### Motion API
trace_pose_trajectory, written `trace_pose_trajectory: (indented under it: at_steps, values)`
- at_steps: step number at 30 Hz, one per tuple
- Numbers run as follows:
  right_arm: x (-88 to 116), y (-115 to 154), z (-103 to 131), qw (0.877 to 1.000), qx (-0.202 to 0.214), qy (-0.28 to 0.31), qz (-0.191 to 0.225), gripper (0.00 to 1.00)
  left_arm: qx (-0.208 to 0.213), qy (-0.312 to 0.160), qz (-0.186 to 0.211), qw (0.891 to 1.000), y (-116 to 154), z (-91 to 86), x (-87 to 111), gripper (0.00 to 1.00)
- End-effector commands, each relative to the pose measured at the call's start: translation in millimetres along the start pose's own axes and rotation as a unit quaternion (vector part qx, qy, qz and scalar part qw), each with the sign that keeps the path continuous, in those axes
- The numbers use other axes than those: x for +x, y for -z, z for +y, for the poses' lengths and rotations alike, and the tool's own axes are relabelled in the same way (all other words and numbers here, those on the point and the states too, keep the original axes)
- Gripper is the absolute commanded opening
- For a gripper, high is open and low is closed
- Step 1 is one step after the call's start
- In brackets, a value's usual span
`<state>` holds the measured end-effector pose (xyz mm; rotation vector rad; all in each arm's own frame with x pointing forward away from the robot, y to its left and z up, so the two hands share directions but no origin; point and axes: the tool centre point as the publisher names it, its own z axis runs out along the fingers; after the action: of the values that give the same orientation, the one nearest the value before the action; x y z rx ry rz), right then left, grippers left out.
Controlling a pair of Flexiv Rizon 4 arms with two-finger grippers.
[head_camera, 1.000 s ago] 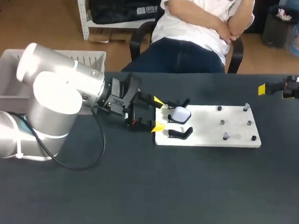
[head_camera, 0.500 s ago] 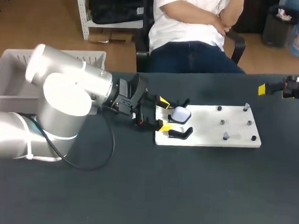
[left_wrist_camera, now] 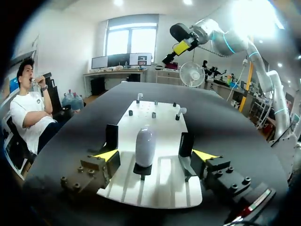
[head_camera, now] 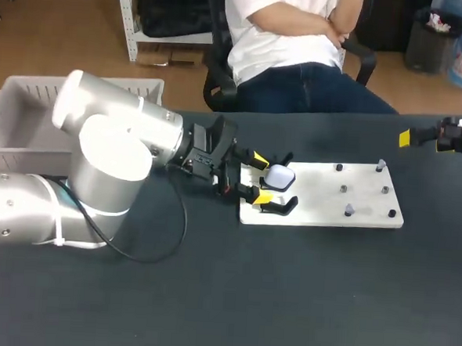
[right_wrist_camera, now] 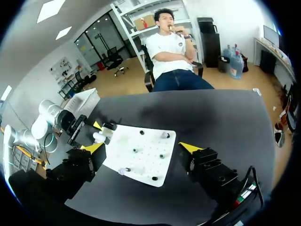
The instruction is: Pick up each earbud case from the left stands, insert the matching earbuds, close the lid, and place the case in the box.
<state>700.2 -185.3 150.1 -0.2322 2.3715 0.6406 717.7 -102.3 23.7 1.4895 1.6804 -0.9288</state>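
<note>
Left end effector (left_wrist_camera: 155,154) is wide open, gripping nothing — its fingers stop just short of the white case (left_wrist_camera: 145,145). The case sits upright on a black stand (left_wrist_camera: 142,169) on the white board (left_wrist_camera: 162,188). Right end effector (right_wrist_camera: 142,147) — open, empty — hangs over the bench (right_wrist_camera: 221,117), well apart from the board.

Dark table (head_camera: 286,302), white base board (head_camera: 316,200)

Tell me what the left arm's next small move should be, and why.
Probably ease the left gripper a little way forward, then close. Its fingers are open, and the white earbud case stands upright just ahead of their tips, centred on the gap but apparently not yet between them, so closing now would likely miss it.
</note>
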Motion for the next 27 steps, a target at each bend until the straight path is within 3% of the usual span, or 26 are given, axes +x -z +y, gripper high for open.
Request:
trace_pose_trajectory:
  at_steps: [1, 5, 9, 22, 25, 27]
  values:
    - [0, 0, 0, 1.0, 0.0, 0.0, 0.0, 1.0, 0.008, 0.002, 0.006, 1.0, -9, 6.8, -3.1, 1.0]
    - [0, 0, 0, 1.0, 0.0, 0.0, 0.0, 1.0, 0.011, 0.001, 0.006, 1.0, -13, 8.2, -4.4, 1.0]
    - [0, 0, 0, 1.0, 0.0, 0.0, 0.0, 1.0, 0.012, 0.003, 0.006, 1.0, -15, 9.7, -5.3, 0.89]
    - [0, 0, 0, 1.0, 0.0, 0.0, 0.0, 1.0, 0.015, 0.008, 0.007, 1.0, -24, 12.5, -5.5, 0.8]
    - [0, 0, 0, 1.0, 0.0, 0.0, 0.0, 1.0, 0.013, 0.01, 0.008, 1.0, -25, 14.0, -4.7, 0.7]
    - [0, 0, 0, 1.0, 0.0, 0.0, 0.0, 1.0, 0.012, 0.011, 0.008, 1.0, -26, 15.3, -4.4, 0.68]
